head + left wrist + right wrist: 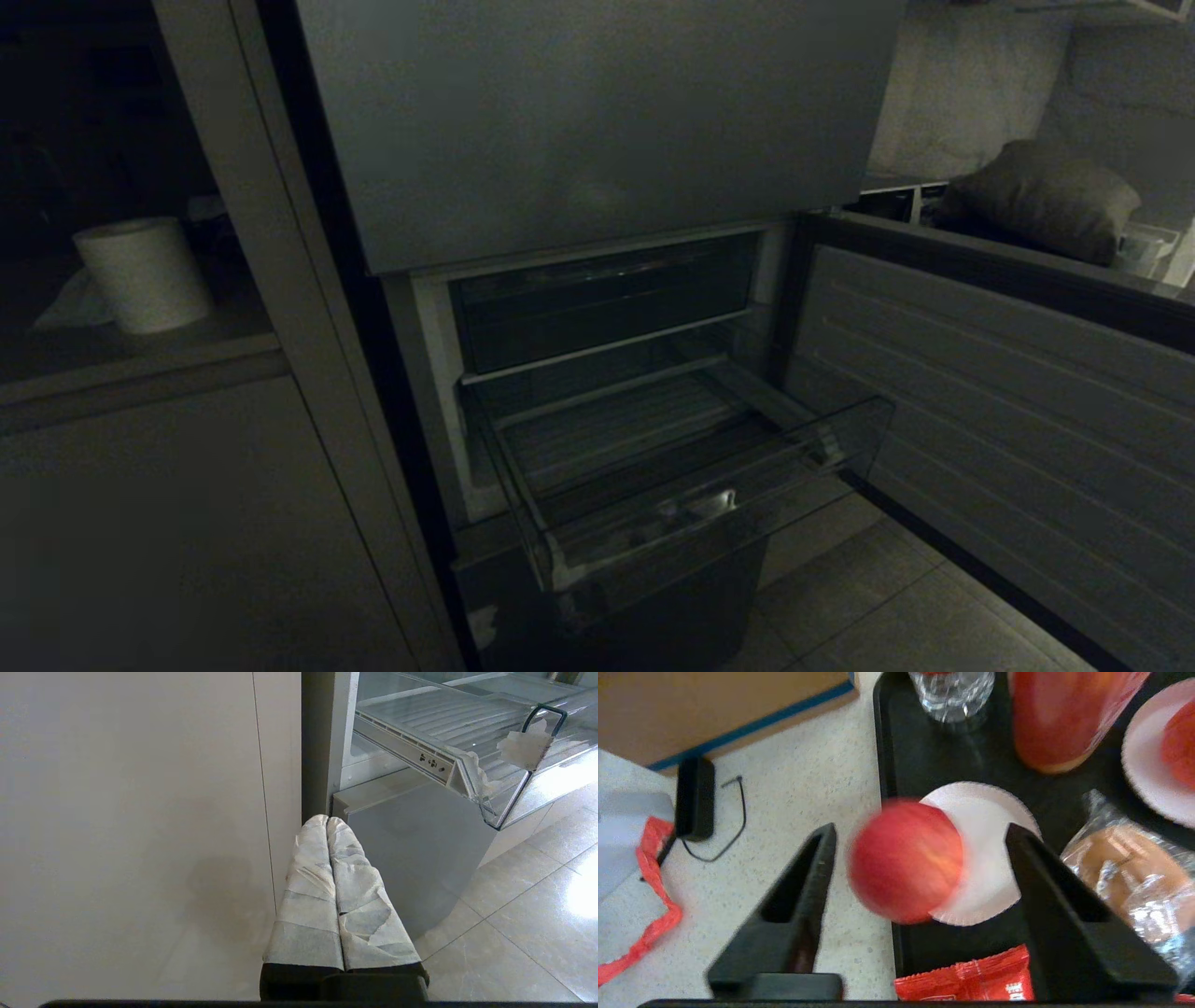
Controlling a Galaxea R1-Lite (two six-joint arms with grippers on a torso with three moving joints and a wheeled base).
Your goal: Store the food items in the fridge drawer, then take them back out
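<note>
Here, right pincer (920, 858) spread, straddling red apple (906, 861)

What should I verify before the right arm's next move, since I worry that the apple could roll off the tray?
1. Right gripper open, fingers clear of the apple: ok.
2. Apple settled on the paper plate: cannot tell; it shows across the plate's rim and the black tray's edge.
3. Fridge drawer pulled out: ok.
4. Drawer holds no food: ok.
5. Left gripper shut, low beside the fridge: ok.
</note>
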